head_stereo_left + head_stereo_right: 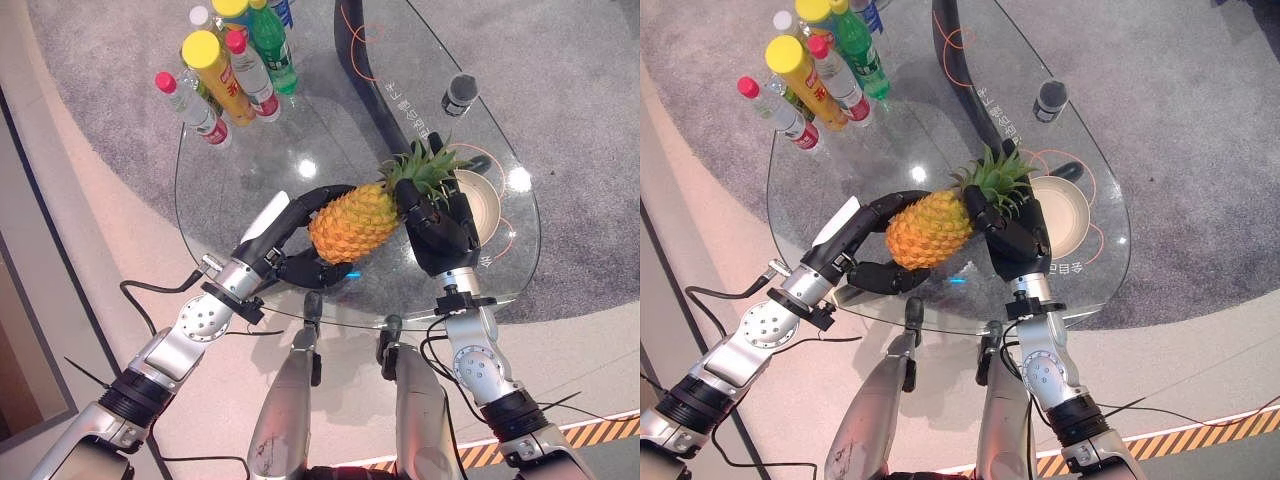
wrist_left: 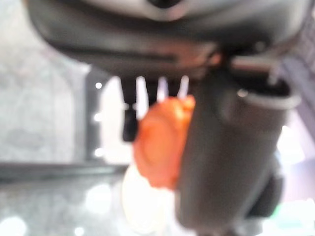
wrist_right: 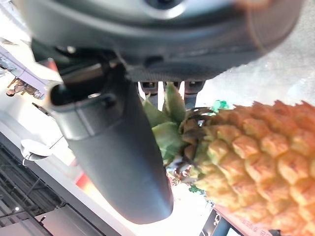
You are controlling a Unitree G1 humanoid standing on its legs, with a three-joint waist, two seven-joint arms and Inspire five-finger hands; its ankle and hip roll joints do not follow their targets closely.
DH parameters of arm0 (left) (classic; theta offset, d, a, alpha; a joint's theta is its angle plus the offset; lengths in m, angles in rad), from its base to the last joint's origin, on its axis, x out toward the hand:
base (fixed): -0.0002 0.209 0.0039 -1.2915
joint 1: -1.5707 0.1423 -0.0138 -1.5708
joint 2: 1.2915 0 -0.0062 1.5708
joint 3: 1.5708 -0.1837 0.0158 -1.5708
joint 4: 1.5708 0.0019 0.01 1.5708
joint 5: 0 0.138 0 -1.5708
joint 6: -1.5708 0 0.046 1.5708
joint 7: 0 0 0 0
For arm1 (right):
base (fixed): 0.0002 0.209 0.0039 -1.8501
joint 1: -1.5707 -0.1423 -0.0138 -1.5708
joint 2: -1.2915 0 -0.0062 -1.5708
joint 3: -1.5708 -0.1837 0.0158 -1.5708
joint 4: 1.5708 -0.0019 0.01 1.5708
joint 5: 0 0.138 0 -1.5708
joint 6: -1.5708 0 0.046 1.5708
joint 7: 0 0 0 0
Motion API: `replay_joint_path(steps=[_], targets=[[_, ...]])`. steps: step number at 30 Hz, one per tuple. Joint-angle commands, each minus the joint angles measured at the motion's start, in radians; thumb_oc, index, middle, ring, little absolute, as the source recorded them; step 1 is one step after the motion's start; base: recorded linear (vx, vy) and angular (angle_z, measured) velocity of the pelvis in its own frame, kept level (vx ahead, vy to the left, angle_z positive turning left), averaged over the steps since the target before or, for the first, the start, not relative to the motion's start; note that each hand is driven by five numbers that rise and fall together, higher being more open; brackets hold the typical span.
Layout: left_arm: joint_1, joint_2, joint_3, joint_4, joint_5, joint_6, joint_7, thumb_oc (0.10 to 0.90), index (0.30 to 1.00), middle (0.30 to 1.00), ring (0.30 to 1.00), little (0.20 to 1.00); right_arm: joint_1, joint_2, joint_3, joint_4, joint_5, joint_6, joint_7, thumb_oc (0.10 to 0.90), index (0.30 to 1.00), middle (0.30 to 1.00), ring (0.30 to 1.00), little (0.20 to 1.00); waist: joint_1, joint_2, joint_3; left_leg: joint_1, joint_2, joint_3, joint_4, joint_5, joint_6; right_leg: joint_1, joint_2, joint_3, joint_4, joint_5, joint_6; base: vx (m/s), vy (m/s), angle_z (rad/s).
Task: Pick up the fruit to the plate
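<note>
A yellow-orange pineapple (image 1: 352,222) with a green crown hangs on its side well above the glass table (image 1: 200,200), held by my left hand alone. My left hand (image 1: 290,252) is curled round its base end, fingers over the top and thumb beneath; the left wrist view shows the fruit (image 2: 160,142) past the thumb (image 2: 226,147). My right hand (image 1: 445,235) is open at the crown end, and its wrist view shows the leaves and rind (image 3: 251,162) beside the thumb (image 3: 118,162). A cream plate (image 1: 487,205) lies on the table just right of the crown, partly behind the right hand.
Several bottles (image 1: 230,60) stand in a cluster at the table's far left. A small dark cylinder (image 1: 460,95) stands at the far right. The table's dark curved base (image 1: 350,60) shows through the glass. The near rim (image 1: 400,315) runs just in front of both wrists.
</note>
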Motion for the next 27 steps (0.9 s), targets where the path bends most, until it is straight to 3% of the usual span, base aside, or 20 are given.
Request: replay_joint_path(steps=[1, 3, 6, 11, 14, 19, 20, 21, 22, 27], targets=[[-0.052, -0.006, 0.027, -0.134, 0.002, -0.124, -0.009, 0.1, 0.3, 0.3, 0.3, 0.2, -0.146, -0.009, -0.013, -0.191, -0.031, 0.019, 0.15, 0.8, 0.9, 0.9, 0.9, 0.9, -0.042, -0.021, -0.019, 0.018, -0.076, 0.032, 0.207, -0.184, 0.048, 0.116, 0.01, 0.03, -0.324, 0.259, 0.064, 0.0, 0.0, 0.0], [-0.066, -0.002, 0.016, -0.132, 0.0, -0.12, -0.014, 0.1, 0.3, 0.3, 0.3, 0.2, -0.154, -0.02, 0.015, -0.195, -0.036, 0.06, 0.185, 0.8, 0.9, 0.9, 0.9, 0.9, -0.04, -0.023, -0.019, 0.019, -0.077, 0.03, 0.203, -0.181, 0.048, 0.116, 0.011, 0.03, -0.327, 0.262, 0.065, 0.0, 0.0, 0.0], [-0.074, -0.001, 0.009, -0.133, 0.0, -0.116, -0.028, 0.1, 0.3, 0.3, 0.3, 0.2, -0.162, -0.026, 0.028, -0.198, -0.037, 0.071, 0.201, 0.8, 0.9, 0.9, 0.9, 0.9, -0.039, -0.024, -0.019, 0.019, -0.078, 0.027, 0.202, -0.18, 0.048, 0.114, 0.011, 0.03, -0.326, 0.263, 0.066, 0.0, 0.0, 0.0], [-0.102, 0.008, -0.02, -0.131, -0.036, -0.085, -0.107, 0.1, 0.3, 0.3, 0.3, 0.2, -0.193, -0.035, 0.046, -0.209, -0.019, 0.048, 0.219, 0.8, 0.9, 0.9, 0.9, 0.9, -0.037, -0.026, -0.019, 0.012, -0.078, 0.027, 0.204, -0.18, 0.048, 0.106, 0.014, 0.029, -0.324, 0.263, 0.069, 0.0, 0.0, 0.0], [-0.111, -0.001, -0.053, -0.129, -0.108, -0.024, -0.216, 0.1, 0.3, 0.3, 0.3, 0.2, -0.207, -0.021, 0.047, -0.207, 0.013, 0.017, 0.228, 0.8, 0.9, 0.9, 0.9, 0.9, -0.038, -0.024, -0.019, 0.008, -0.079, 0.028, 0.203, -0.18, 0.05, 0.103, 0.013, 0.026, -0.327, 0.266, 0.07, 0.0, 0.0, 0.0], [-0.118, 0.003, -0.076, -0.133, -0.128, 0.011, -0.248, 0.1, 0.3, 0.3, 0.3, 0.2, -0.215, -0.019, 0.051, -0.202, 0.014, -0.009, 0.216, 0.8, 0.9, 0.9, 0.9, 0.9, -0.038, -0.022, -0.019, 0.007, -0.083, 0.03, 0.2, -0.18, 0.052, 0.103, 0.013, 0.02, -0.332, 0.269, 0.071, 0.0, 0.0, 0.0], [-0.121, 0.004, -0.08, -0.13, -0.132, 0.012, -0.251, 0.1, 0.3, 0.3, 0.3, 0.2, -0.216, -0.022, 0.052, -0.199, 0.016, -0.018, 0.217, 0.655, 0.775, 0.775, 0.775, 0.755, -0.039, -0.021, -0.019, 0.004, -0.083, 0.029, 0.201, -0.18, 0.052, 0.101, 0.013, 0.02, -0.332, 0.27, 0.07, 0.0, 0.0, 0.0], [-0.122, 0.004, -0.082, -0.128, -0.134, 0.012, -0.256, 0.1, 0.3, 0.3, 0.3, 0.2, -0.216, -0.025, 0.05, -0.197, 0.017, -0.026, 0.215, 0.196, 0.382, 0.382, 0.382, 0.296, -0.039, -0.021, -0.019, 0.003, -0.084, 0.029, 0.203, -0.18, 0.052, 0.1, 0.012, 0.019, -0.332, 0.27, 0.07, 0.0, 0.0, 0.0], [-0.123, 0.005, -0.082, -0.126, -0.135, 0.011, -0.26, 0.1, 0.3, 0.3, 0.3, 0.2, -0.216, -0.026, 0.049, -0.195, 0.021, -0.032, 0.217, 0.1, 0.3, 0.3, 0.3, 0.2, -0.04, -0.021, -0.019, 0.002, -0.084, 0.029, 0.203, -0.18, 0.052, 0.1, 0.012, 0.018, -0.332, 0.271, 0.07, 0.0, 0.0, 0.0], [-0.134, 0.007, -0.086, -0.122, -0.139, 0.013, -0.274, 0.1, 0.3, 0.3, 0.3, 0.2, -0.221, -0.02, 0.04, -0.186, 0.045, -0.05, 0.225, 0.1, 0.3, 0.3, 0.3, 0.2, -0.041, -0.019, -0.019, 0.0, -0.083, 0.029, 0.201, -0.179, 0.05, 0.097, 0.01, 0.017, -0.334, 0.273, 0.071, 0.0, 0.0, 0.0]])
